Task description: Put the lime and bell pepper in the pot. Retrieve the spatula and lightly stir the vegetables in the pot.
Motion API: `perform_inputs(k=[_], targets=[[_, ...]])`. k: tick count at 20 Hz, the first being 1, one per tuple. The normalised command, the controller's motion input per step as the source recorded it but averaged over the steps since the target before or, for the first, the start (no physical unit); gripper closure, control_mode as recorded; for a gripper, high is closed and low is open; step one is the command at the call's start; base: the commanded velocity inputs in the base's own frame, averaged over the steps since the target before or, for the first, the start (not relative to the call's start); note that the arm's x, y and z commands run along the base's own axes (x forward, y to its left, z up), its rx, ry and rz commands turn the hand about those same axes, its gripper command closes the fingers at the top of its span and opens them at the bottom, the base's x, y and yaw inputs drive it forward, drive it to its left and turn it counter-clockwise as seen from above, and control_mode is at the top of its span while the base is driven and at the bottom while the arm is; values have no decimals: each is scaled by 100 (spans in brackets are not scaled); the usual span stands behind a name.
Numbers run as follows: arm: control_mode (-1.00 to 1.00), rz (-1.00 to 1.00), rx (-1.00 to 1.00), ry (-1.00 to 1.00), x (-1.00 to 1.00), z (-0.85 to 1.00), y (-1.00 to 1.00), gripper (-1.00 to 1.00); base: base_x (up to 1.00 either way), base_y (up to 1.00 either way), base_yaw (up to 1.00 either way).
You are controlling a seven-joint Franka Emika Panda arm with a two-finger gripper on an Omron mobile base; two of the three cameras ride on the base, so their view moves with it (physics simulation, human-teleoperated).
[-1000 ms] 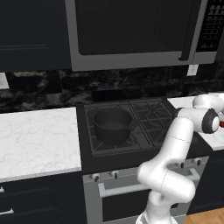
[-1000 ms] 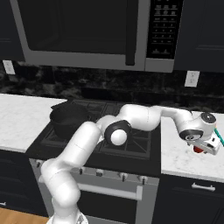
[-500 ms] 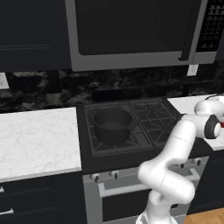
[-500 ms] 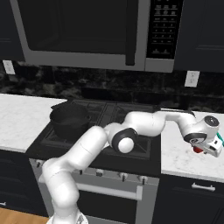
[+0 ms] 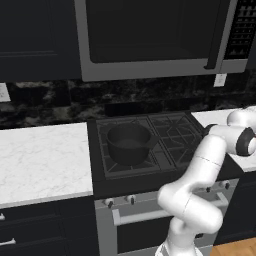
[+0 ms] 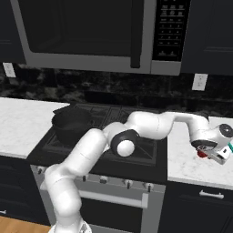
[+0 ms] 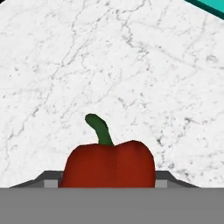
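Bell pepper (image 7: 109, 164) sits on the white marble counter (image 6: 186, 159) right of the stove (image 5: 145, 145), close in front of the hand cam, stem up. In the right base view the gripper (image 6: 205, 154) is down at the pepper (image 6: 202, 153), which shows as a red patch at the hand. Jaws flank the pepper, but whether they're clamped or still apart can't be told; tips are hidden behind the fruit.

Handling, as a guess: pepper looks light, hollow, glossy skin so prob. slippery; walls give under too much squeeze. Best hold is across the wide body, low on the shoulders, not by the stem.

Teal handle of the spatula (image 7: 209, 6) lies farther off on the counter, at the edge of the hand view.

Pot (image 5: 129, 143) sits on the stove's left near burner, well apart from the pepper. Inside looks empty, no lime or pepper in it, though the dark interior hides detail.
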Motion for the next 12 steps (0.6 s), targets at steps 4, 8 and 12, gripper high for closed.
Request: perform_inputs(k=[4,8,12], targets=[[-100,0,0,-17,-86,44,92,100,0,0,0],[-100,0,0,-1,-54,89,92,100,0,0,0],[-100,2,0,0,-40,88,100,100,0,0,0]])
